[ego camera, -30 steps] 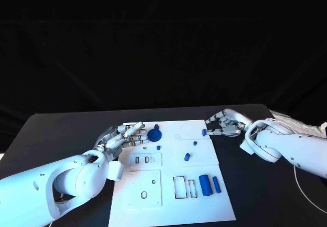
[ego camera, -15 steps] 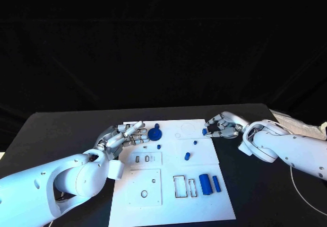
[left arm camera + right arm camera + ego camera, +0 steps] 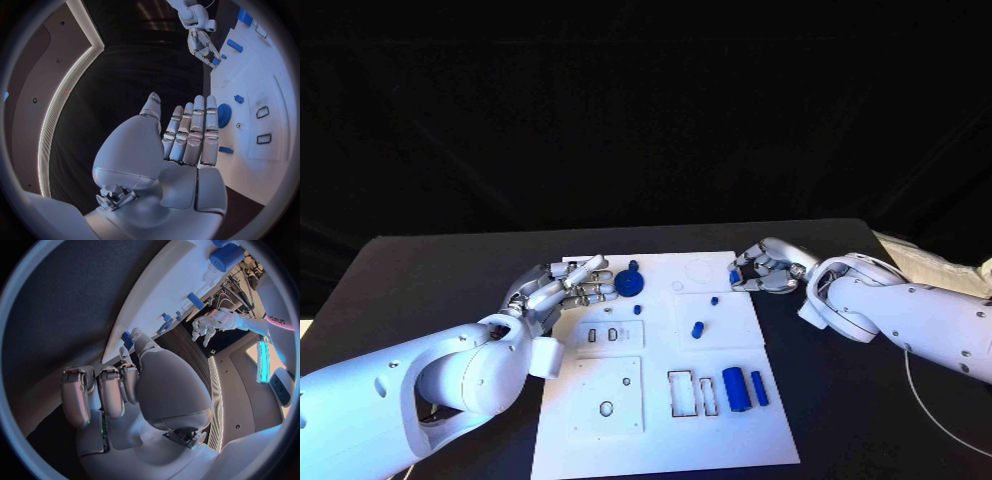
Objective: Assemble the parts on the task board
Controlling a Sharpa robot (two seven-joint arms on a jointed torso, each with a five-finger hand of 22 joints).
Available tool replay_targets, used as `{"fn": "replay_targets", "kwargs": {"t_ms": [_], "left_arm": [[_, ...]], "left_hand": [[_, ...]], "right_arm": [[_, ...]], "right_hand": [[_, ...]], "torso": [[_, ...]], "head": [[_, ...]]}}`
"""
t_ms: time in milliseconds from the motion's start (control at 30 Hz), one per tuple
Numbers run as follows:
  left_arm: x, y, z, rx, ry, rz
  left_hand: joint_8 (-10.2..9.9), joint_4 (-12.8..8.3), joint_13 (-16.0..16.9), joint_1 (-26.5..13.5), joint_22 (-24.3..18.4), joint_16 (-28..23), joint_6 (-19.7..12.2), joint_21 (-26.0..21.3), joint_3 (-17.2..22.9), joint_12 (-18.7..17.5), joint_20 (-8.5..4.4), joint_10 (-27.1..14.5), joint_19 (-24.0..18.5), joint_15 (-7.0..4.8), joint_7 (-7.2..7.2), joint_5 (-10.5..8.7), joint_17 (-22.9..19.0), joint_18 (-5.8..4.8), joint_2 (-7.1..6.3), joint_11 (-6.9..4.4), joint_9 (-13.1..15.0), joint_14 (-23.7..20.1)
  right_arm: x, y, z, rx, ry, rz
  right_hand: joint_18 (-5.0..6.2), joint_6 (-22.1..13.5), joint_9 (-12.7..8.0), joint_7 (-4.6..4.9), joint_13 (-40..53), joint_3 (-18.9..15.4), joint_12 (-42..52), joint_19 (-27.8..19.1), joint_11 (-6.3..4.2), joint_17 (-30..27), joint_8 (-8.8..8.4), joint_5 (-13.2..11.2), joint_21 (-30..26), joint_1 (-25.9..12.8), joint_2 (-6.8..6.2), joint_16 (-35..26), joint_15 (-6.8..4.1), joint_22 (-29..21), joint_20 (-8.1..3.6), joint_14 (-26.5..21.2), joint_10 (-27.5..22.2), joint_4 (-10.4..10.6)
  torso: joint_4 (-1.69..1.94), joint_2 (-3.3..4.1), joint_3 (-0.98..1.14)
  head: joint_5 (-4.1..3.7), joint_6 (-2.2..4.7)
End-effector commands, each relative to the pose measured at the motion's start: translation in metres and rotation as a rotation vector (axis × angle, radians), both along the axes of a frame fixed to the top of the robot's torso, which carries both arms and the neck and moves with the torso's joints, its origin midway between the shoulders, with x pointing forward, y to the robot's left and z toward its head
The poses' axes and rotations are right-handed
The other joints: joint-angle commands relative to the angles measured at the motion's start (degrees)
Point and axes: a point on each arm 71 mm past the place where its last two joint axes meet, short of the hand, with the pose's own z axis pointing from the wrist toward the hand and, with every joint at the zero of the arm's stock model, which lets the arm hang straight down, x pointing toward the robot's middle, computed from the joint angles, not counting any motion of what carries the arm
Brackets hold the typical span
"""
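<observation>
The white task board [image 3: 661,430] lies in the middle of the black table. My left hand [image 3: 567,287] rests at the board's far left corner with its fingers straight and nothing in them, just beside a blue gear-like disc [image 3: 629,285]. That disc [image 3: 224,115] also lies past the fingertips of my left hand [image 3: 187,135]. My right hand [image 3: 766,270] sits at the board's far right edge and pinches a small blue part [image 3: 734,275] between thumb and finger; the small blue part [image 3: 127,340] peeks out at my right hand's [image 3: 125,385] fingertips.
More blue parts lie on the board: a small peg [image 3: 713,300], a short piece [image 3: 695,330], a thick cylinder [image 3: 733,388] and a thin bar [image 3: 757,388] beside rectangular slots [image 3: 679,395]. Black table shows on both sides of the board.
My right hand has moved slightly down and to the left, closing in around the small blue part, which has stayed put. My left hand has stayed put.
</observation>
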Motion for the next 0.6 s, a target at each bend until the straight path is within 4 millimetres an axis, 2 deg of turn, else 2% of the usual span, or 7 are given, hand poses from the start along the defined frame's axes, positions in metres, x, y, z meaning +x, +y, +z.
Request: {"fn": "replay_targets", "kwargs": {"t_ms": [33,167,433,600], "left_arm": [[-0.0008,-0.0027,0.0014,-0.016,-0.008,-0.019],[-0.0007,-0.0025,0.0013,-0.015,-0.007,-0.019],[-0.0006,-0.0024,0.0012,-0.014,-0.007,-0.018],[-0.0005,-0.0024,0.0011,-0.014,-0.006,-0.018]], "left_hand": [[-0.3,0.0,0.0,-0.4,-0.1,-0.4,0.0,-0.2,-0.3,-0.3,0.11,-0.1,0.4,0.31,0.24,0.06,0.0,0.22,-0.07,0.41,0.1,0.0],[-0.3,0.0,0.0,-0.4,-0.1,-0.4,0.0,-0.2,-0.3,-0.3,0.11,-0.1,0.4,0.31,0.24,0.06,0.0,0.22,-0.07,0.41,0.1,0.0],[-0.3,0.0,0.0,-0.4,-0.1,-0.4,0.0,-0.2,-0.3,-0.3,0.11,-0.1,0.4,0.31,0.24,0.06,0.0,0.22,-0.07,0.41,0.1,0.0],[-0.3,0.0,0.0,-0.4,-0.1,-0.4,0.0,-0.3,-0.3,-0.3,0.11,-0.1,0.4,0.30,0.24,0.06,0.1,0.22,0.01,0.41,0.1,0.0]], "right_arm": [[-0.0003,0.0032,-0.0019,-0.017,0.011,0.025],[0.0000,0.0041,-0.0021,-0.019,0.010,0.026],[0.0003,0.0023,-0.0018,-0.025,0.003,0.019],[0.0003,0.0011,-0.0013,-0.025,-0.003,0.014]], "right_hand": [[-0.32,0.9,0.1,-0.09,6.6,0.5,0.0,3.5,-0.32,10.4,0.42,-0.3,0.2,0.2,0.57,0.2,-0.49,11.1,-0.56,4.9,0.2,-0.2],[-0.33,1.7,0.2,-0.31,6.7,1.0,0.1,3.6,-0.50,10.4,0.57,-0.4,0.2,0.3,0.95,0.2,-0.64,11.2,-0.67,5.0,0.3,-0.4],[-0.35,5.2,0.5,-1.49,7.1,3.2,0.5,3.6,-1.50,10.6,1.69,-0.7,0.2,0.7,2.16,0.3,-1.46,11.3,-1.32,5.0,0.7,-1.6],[-0.36,6.1,0.6,-1.86,7.2,4.0,0.5,3.6,-1.83,10.7,1.98,-0.8,0.2,0.7,2.40,0.3,-1.76,11.3,-1.63,5.0,0.8,-2.0]], "torso": [[-0.02,0.03,0.04],[-0.01,-0.01,0.05],[-0.05,0.01,0.10],[-0.06,0.01,0.11]], "head": [[0.03,-0.02],[0.01,-0.03],[0.01,-0.13],[-0.03,-0.23]]}}
